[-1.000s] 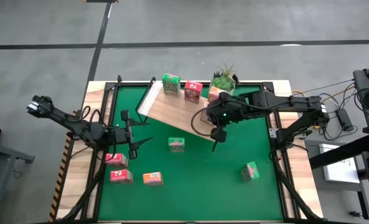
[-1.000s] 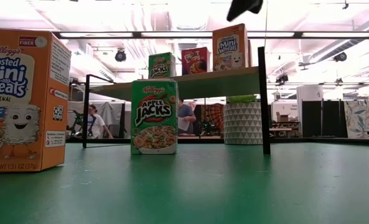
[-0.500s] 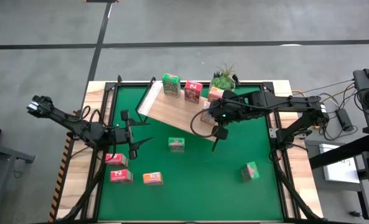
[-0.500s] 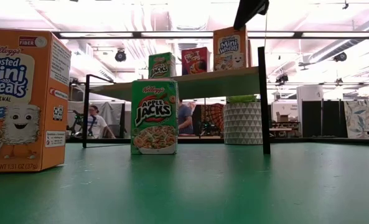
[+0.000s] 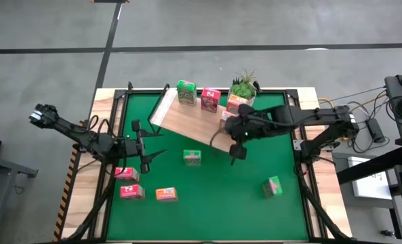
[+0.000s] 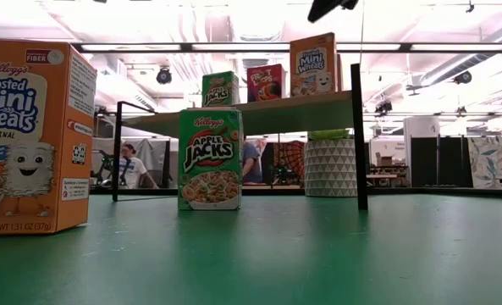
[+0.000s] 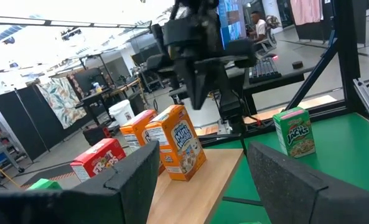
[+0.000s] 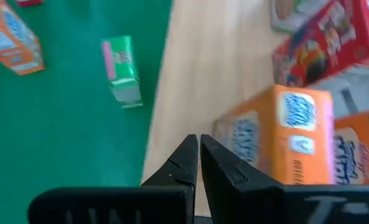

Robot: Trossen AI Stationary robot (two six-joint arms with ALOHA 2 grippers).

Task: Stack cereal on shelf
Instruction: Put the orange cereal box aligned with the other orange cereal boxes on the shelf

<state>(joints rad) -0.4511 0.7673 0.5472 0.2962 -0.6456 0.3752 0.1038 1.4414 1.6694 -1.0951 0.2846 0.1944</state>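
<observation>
Right arm up over the shelf (image 5: 187, 122) edge, left arm waiting.

Four cereal boxes stand on the board: green (image 5: 185, 92), red (image 5: 210, 99), two orange (image 5: 233, 103). Right gripper (image 5: 237, 152) hovers empty, fingers pressed together; left gripper (image 5: 146, 144) sits spread beside the pink box (image 5: 126, 174).

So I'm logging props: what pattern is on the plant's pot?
White with grey triangles on the pot, clearest in the low view.
</observation>
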